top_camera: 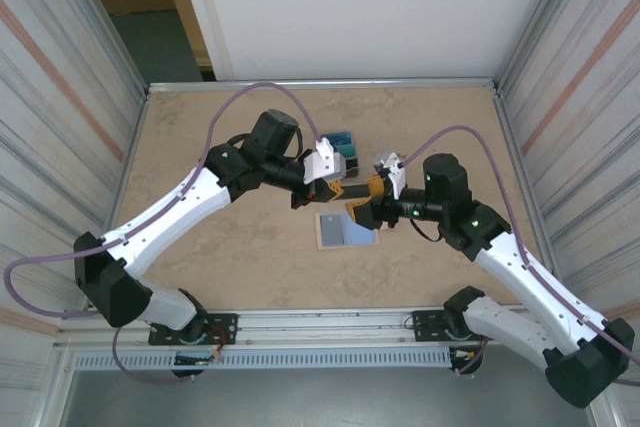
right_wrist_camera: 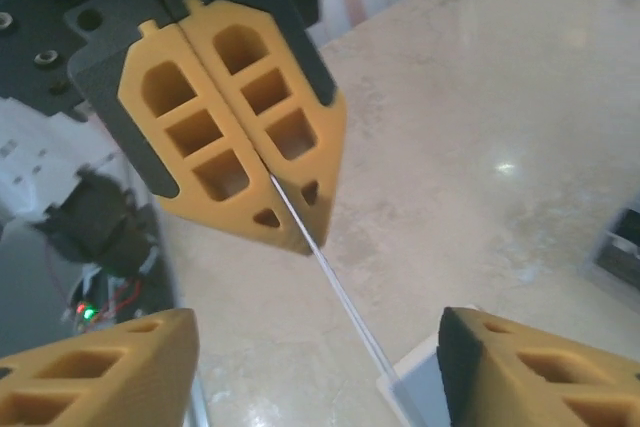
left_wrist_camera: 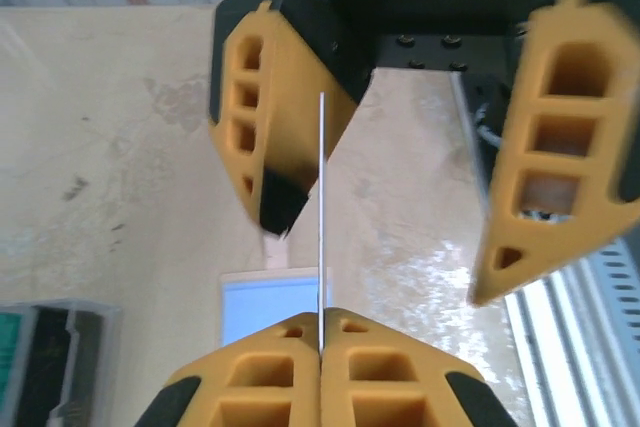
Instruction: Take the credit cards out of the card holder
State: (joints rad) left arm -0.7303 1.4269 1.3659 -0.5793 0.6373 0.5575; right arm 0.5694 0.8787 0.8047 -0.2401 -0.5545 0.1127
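Note:
My left gripper (left_wrist_camera: 321, 322) is shut on a thin credit card (left_wrist_camera: 321, 197) that I see edge-on, standing up from its fingertips. In the right wrist view the same card (right_wrist_camera: 335, 287) slants down out of the left gripper's closed fingers (right_wrist_camera: 235, 122). My right gripper (right_wrist_camera: 315, 347) is open, with one finger on each side of that card and neither touching it. Beneath both grippers a grey and light blue tray (top_camera: 335, 235) with a beige border lies flat on the table. The card holder (top_camera: 343, 147), with teal cards in it, stands just beyond the left gripper (top_camera: 335, 190).
The beige table (top_camera: 220, 137) is walled by corrugated panels left and right. A metal rail (top_camera: 330, 322) runs along the near edge by the arm bases. The right gripper (top_camera: 362, 209) meets the left one at the table's middle.

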